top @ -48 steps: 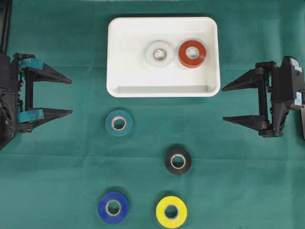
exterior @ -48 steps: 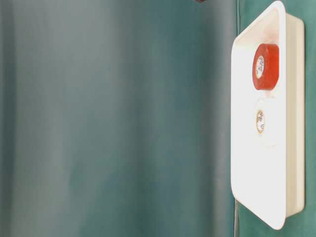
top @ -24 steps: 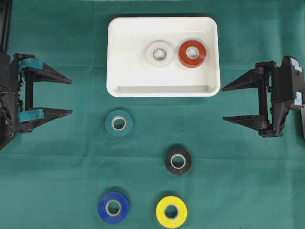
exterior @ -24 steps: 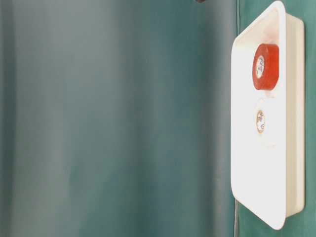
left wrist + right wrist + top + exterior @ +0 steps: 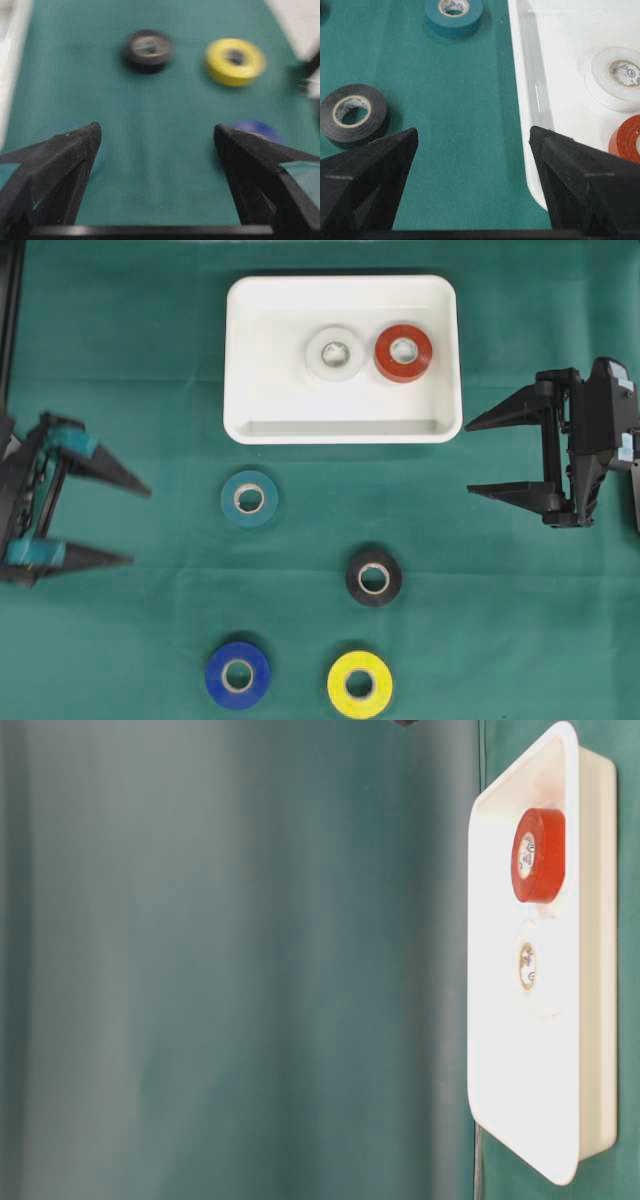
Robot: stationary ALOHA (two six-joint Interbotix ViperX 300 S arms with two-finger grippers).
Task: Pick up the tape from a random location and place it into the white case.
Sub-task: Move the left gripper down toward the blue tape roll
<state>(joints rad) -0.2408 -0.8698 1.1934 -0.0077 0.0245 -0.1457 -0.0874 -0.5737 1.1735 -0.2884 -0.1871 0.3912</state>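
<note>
No legible writing on any roll. Six tape rolls: white (image 5: 334,353) and red (image 5: 403,352) in white case (image 5: 250,360); teal (image 5: 249,499), black (image 5: 374,577), blue (image 5: 237,675), yellow (image 5: 359,683) on desk (image 5: 150,640). Left hand (image 5: 140,525) and right hand (image 5: 468,458) both spread wide, empty.

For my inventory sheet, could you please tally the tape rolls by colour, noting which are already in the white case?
White, in the white case: 1
Red, in the case: 1
Teal: 1
Black: 1
Blue: 1
Yellow: 1
Total: 6
</note>
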